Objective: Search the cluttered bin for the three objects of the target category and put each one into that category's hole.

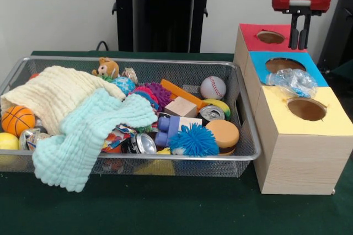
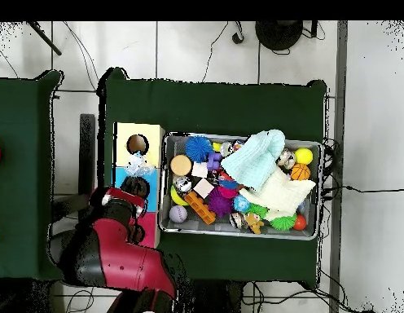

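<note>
Gripper [image 1: 301, 41]: you see it hanging over the blue hole, fingers close together, nothing held. Left to right: bin [image 1: 251, 155], with cream cloth [image 1: 52, 94] and mint cloth [image 1: 91, 133] draped over its left half, likely hiding further bottles; silver cans [image 1: 139, 144]; then one crumpled clear bottle [image 1: 293, 82] lying on the blue box top beside its hole, not yet dropped in.

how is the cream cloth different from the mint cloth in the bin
The cream cloth lies wholly inside the bin, draped over toys at one end. The mint cloth spills over the bin's near rim and hangs down toward the table. The cream one is pale yellow, the mint one light blue-green. Both are crinkled, textured fabric, and they overlap.
</note>
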Action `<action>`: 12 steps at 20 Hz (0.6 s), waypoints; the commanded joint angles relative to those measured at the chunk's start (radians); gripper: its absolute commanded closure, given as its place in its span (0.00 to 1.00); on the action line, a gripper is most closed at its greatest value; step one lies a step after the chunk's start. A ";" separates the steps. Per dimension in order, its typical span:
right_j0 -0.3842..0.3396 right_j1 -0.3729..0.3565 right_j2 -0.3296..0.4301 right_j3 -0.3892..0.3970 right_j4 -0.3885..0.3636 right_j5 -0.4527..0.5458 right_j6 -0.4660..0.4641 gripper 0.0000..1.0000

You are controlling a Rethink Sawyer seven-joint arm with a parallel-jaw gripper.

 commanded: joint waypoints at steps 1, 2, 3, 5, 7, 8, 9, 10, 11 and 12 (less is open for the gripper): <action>-0.055 -0.014 0.080 0.036 -0.044 -0.031 0.232 1.00; -0.056 -0.023 0.079 0.038 -0.043 -0.020 0.227 1.00; -0.055 -0.033 0.076 0.039 -0.040 -0.006 0.221 1.00; -0.059 -0.054 0.076 0.041 -0.039 0.020 0.210 1.00; -0.063 -0.067 0.075 0.036 -0.040 0.036 0.199 1.00; -0.062 -0.074 0.071 0.032 -0.039 0.044 0.191 1.00; -0.057 -0.077 0.062 0.025 -0.036 0.047 0.181 1.00; -0.055 -0.083 0.056 0.019 -0.035 0.051 0.172 1.00; -0.056 -0.084 0.055 0.015 -0.036 0.048 0.169 1.00; -0.058 -0.087 0.054 0.012 -0.038 0.046 0.167 1.00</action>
